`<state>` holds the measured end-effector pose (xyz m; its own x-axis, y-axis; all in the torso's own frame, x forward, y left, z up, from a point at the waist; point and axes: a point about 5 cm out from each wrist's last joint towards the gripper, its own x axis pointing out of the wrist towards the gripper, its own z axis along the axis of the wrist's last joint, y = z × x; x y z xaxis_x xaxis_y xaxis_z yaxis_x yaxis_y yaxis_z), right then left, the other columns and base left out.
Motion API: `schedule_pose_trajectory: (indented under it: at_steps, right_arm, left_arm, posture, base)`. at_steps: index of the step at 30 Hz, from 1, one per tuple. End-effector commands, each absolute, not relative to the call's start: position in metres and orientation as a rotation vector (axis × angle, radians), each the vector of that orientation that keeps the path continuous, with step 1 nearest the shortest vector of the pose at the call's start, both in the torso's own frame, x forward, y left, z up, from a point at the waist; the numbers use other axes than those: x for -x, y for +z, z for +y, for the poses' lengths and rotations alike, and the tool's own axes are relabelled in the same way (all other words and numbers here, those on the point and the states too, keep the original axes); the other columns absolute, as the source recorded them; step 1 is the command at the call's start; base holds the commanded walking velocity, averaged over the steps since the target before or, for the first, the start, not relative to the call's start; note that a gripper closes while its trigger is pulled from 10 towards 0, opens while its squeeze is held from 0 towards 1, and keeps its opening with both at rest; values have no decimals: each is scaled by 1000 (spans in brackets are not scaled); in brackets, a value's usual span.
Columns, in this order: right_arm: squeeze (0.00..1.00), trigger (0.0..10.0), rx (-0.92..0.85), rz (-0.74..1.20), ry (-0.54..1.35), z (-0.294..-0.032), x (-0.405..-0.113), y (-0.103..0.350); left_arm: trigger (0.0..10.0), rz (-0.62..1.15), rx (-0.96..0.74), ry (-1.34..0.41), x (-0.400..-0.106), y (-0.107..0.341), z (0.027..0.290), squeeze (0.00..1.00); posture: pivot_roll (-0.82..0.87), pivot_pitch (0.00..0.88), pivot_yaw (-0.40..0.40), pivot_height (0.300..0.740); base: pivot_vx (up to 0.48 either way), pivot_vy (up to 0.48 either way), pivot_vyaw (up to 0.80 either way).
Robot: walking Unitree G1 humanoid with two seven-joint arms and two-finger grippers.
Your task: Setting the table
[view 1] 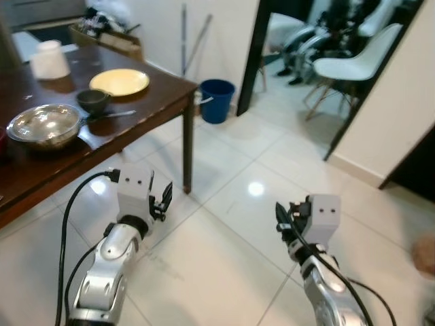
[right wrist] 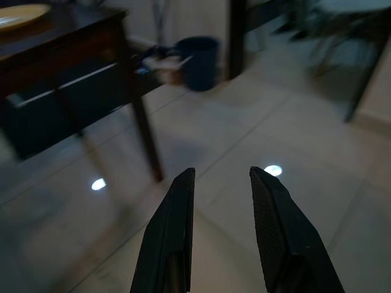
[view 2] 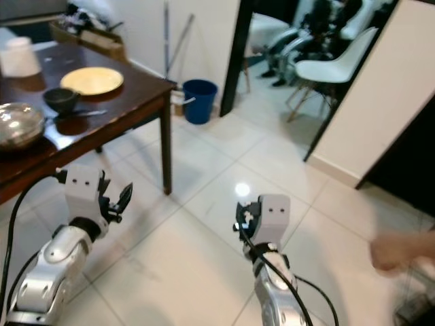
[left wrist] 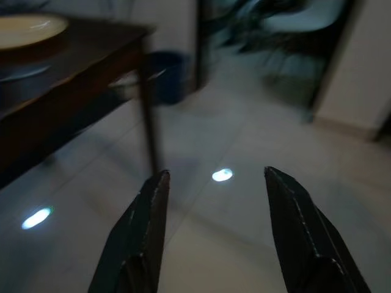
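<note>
Dark wooden table (view 1: pixel 160 102) — our landmark. On it we log a round yellow plate (view 1: pixel 119 82) near its corner, a small dark bowl (view 1: pixel 93 100) beside that, a shiny steel mixing bowl (view 1: pixel 43 125) further in. Left gripper (view 1: pixel 163 200) and right gripper (view 1: pixel 280 219) hover over tiled floor off the table's corner — both fingers parted, empty.

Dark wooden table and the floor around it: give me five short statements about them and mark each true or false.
1. A yellow round plate lies on the dark wooden table. True.
2. The shiny metal bowl sits on the floor. False: it is on the table.
3. A blue bucket stands on the tiled floor beyond the table's corner. True.
4. The left gripper holds a spoon. False: it is open and empty.
5. The small dark bowl rests on the plate. False: it sits beside it.
</note>
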<state>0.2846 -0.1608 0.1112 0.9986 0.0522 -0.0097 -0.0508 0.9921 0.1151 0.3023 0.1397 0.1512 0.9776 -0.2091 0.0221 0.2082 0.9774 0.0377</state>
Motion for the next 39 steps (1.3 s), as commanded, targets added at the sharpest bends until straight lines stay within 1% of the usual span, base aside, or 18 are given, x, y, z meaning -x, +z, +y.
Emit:
schedule_pose_trajectory:
  at_steps: [1, 39]
  right_arm:
    - [0, 10000, -128, 28, 46, -161, -282, 107]
    - [0, 10000, -120, 37, 46, -162, -282, 106]
  left_arm:
    - [10000, -9, -48, -204, -301, 147, 142, 0]
    - [10000, -8, -25, -198, -300, 147, 141, 0]
  posture:
    - [-95, 0, 3, 740]
    - [-97, 0, -6, 740]
  base:
    - [0, 0, -800]
    - [0, 0, -800]
